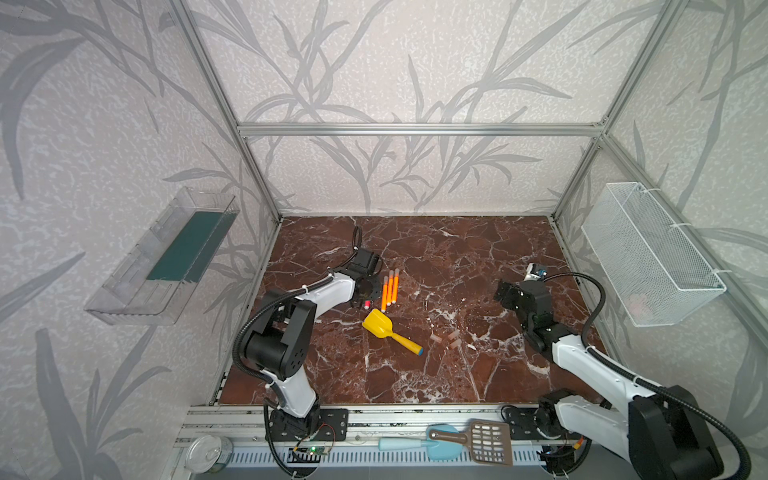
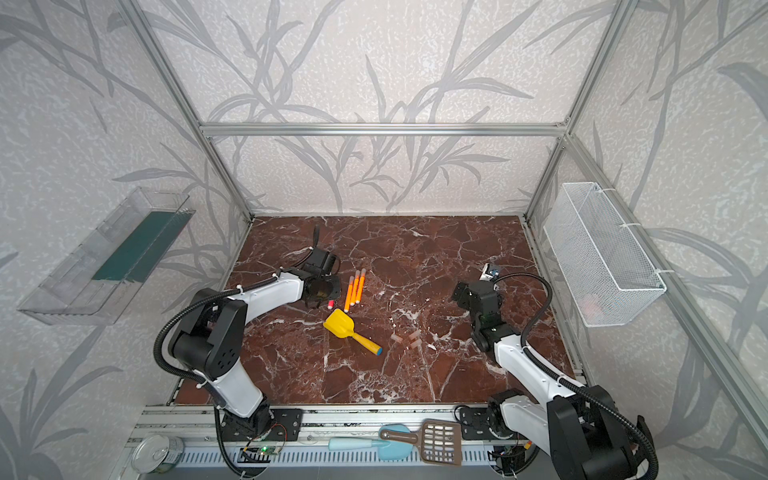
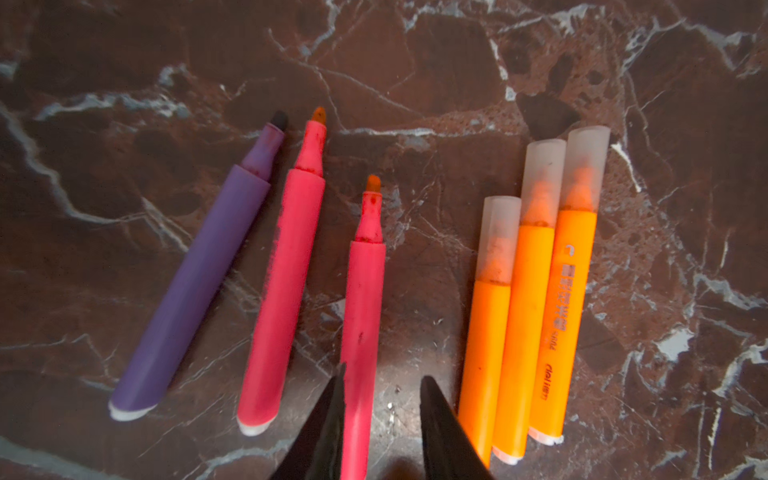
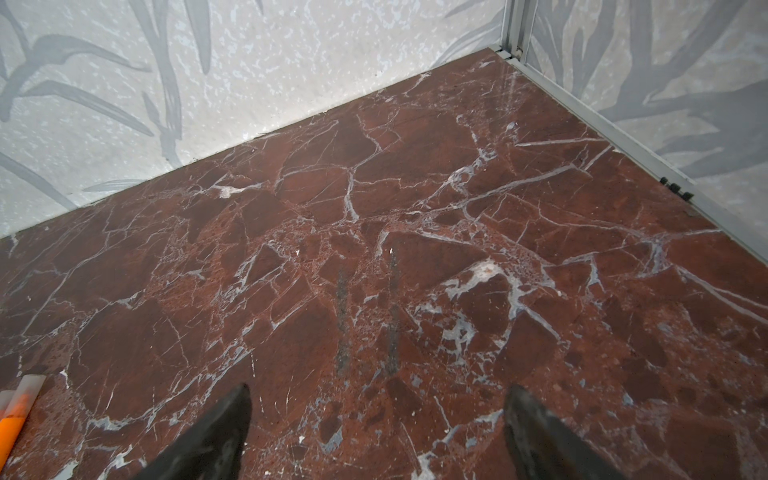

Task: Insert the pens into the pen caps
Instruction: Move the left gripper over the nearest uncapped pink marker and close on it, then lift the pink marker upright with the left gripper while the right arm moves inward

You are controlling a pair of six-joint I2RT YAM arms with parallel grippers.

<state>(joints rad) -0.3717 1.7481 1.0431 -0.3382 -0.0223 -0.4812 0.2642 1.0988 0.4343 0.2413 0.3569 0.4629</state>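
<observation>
A yellow shovel (image 1: 376, 323) lies between the orange pens (image 1: 390, 291) and loose caps (image 1: 437, 339).

We record the table (image 4: 415, 166) as polished, marble-look stone, red-brown with white veins and faintly glossy. The pens (image 3: 286, 270) look like smooth, matt plastic, and the fitted pen caps (image 3: 544, 174) like frosted translucent plastic. The basket (image 1: 648, 249) is white wire mesh, the frame rail (image 1: 415, 129) brushed metal.
</observation>
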